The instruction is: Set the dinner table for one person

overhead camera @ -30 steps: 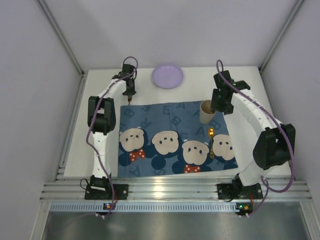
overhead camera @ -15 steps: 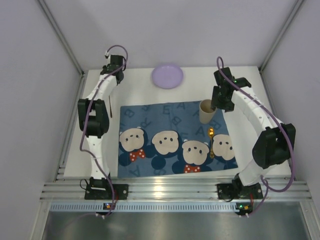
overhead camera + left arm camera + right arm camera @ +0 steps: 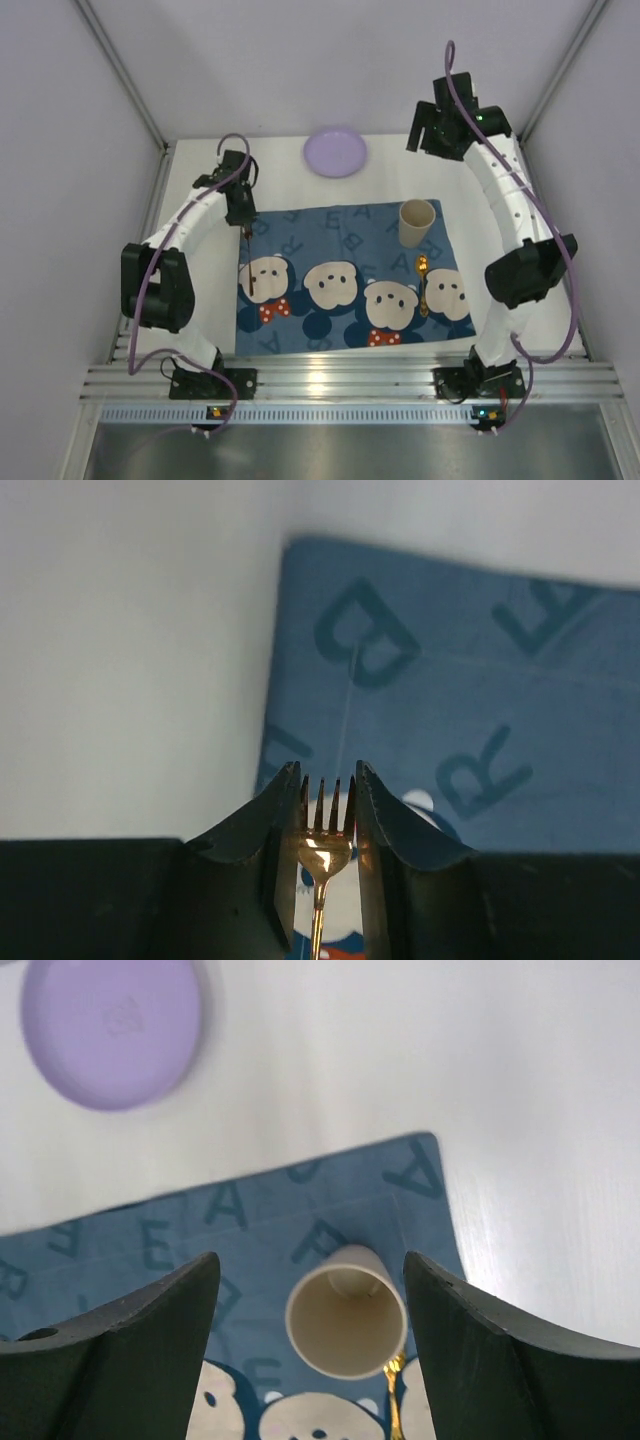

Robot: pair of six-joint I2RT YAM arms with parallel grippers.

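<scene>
Top external view: the white table (image 3: 385,185) fills the floor of the enclosure and carries everything. The left fingers (image 3: 250,830) are closed narrowly on one gold fork (image 3: 322,825), pinching it at the tines, above the left edge of one blue mat (image 3: 340,240). The mat is printed with large letters, B, R, E and A being readable, and four cartoon mouse faces. One purple plate (image 3: 335,152) lies beyond the mat's far edge. One beige cup (image 3: 416,222) stands upright on the mat, one gold spoon (image 3: 423,283) just nearer. The right fingers (image 3: 150,1320) are spread wide, holding nothing, high up beyond the cup.
</scene>
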